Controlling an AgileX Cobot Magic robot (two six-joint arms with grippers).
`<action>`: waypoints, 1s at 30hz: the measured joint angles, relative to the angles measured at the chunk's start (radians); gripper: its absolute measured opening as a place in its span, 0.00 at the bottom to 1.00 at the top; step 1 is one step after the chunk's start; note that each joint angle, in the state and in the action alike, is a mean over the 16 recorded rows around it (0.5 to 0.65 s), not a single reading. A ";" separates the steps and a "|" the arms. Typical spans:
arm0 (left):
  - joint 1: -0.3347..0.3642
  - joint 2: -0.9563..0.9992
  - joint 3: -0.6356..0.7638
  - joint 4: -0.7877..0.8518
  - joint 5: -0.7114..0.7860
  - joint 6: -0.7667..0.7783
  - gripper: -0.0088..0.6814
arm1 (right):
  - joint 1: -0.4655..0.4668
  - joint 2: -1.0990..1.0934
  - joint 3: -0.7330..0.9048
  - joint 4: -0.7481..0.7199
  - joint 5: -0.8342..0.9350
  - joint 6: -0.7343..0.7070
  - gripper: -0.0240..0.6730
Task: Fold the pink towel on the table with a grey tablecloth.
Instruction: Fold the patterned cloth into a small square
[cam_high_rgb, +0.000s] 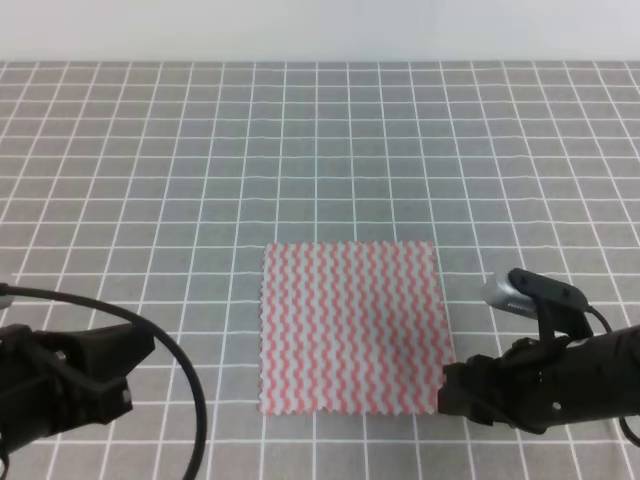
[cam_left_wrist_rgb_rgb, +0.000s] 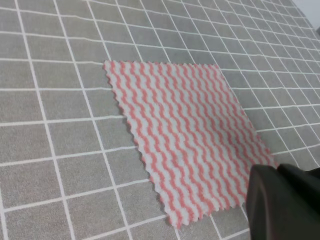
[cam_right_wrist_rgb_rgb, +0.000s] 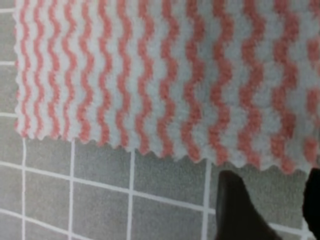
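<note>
At the lower right of the frame my right gripper (cam_high_rgb: 447, 390) sits with fingers apart just beside the near right corner of the pink towel (cam_high_rgb: 350, 327), lying flat centre-frame, nearer than my left gripper (cam_high_rgb: 120, 370), whose state I cannot tell.

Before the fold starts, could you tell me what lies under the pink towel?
The pink towel lies flat on the grey tablecloth, whose grid shows all around it. Whatever is beneath it is covered.

Both arms sit low at the near edge — the left pincer (cam_high_rgb: 135, 350) points right, its opening unclear; the right pincer (cam_right_wrist_rgb_rgb: 270, 200) points left, fingers (cam_right_wrist_rgb_rgb: 235, 205) spread apart, holding nothing.
</note>
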 joint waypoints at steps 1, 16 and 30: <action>0.000 0.000 0.000 0.000 0.000 0.000 0.01 | 0.000 0.005 0.000 0.004 -0.002 -0.003 0.43; 0.000 0.001 0.000 0.001 0.003 0.003 0.01 | 0.001 0.046 -0.003 0.023 -0.053 -0.012 0.43; 0.000 0.000 0.000 0.000 0.016 0.004 0.01 | 0.001 0.067 -0.043 0.034 -0.052 -0.015 0.43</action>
